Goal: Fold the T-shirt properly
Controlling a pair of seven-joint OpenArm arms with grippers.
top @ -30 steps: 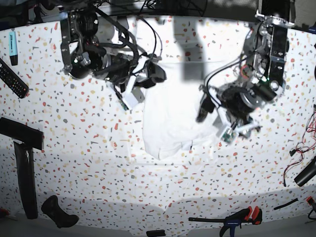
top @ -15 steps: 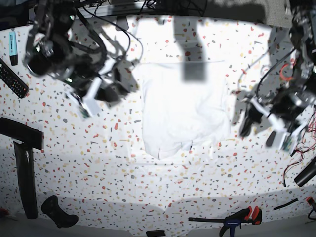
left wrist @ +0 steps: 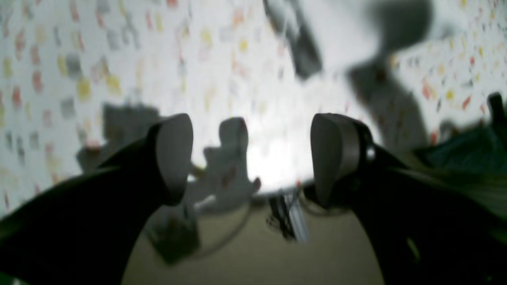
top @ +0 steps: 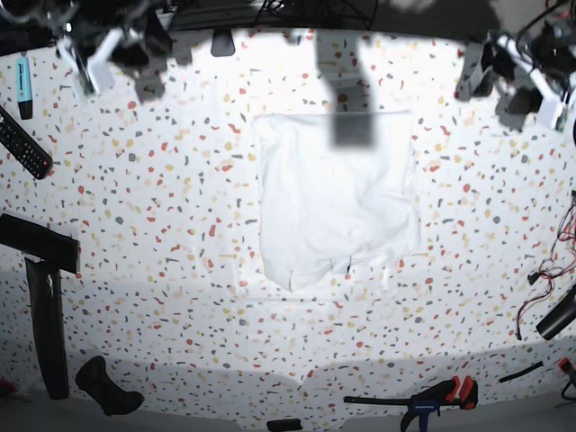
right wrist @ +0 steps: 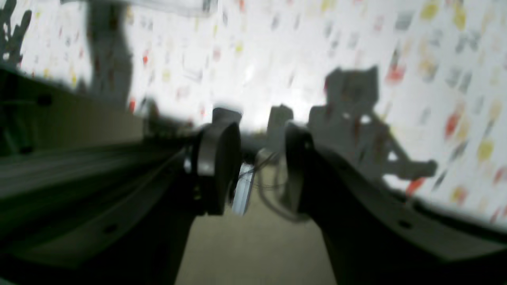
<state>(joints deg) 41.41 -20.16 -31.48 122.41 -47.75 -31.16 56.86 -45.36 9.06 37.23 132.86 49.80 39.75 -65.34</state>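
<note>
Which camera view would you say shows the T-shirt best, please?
The base view: the T-shirt lies there whole, folded into a rough rectangle on the speckled table, clear of both arms. The wrist views are blurred; each shows its own fingers over the speckled surface, and only part of the T-shirt at the top edge.

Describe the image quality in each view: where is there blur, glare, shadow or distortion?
Base view: fisheye bending of the table edges, glare washing out the T-shirt, a dark rectangular shadow on its upper part. Left wrist view: speckled surface smeared, bright glare between the fingers of the left gripper. Right wrist view: blurred too, with gripper shadows on the surface behind the right gripper.
</note>
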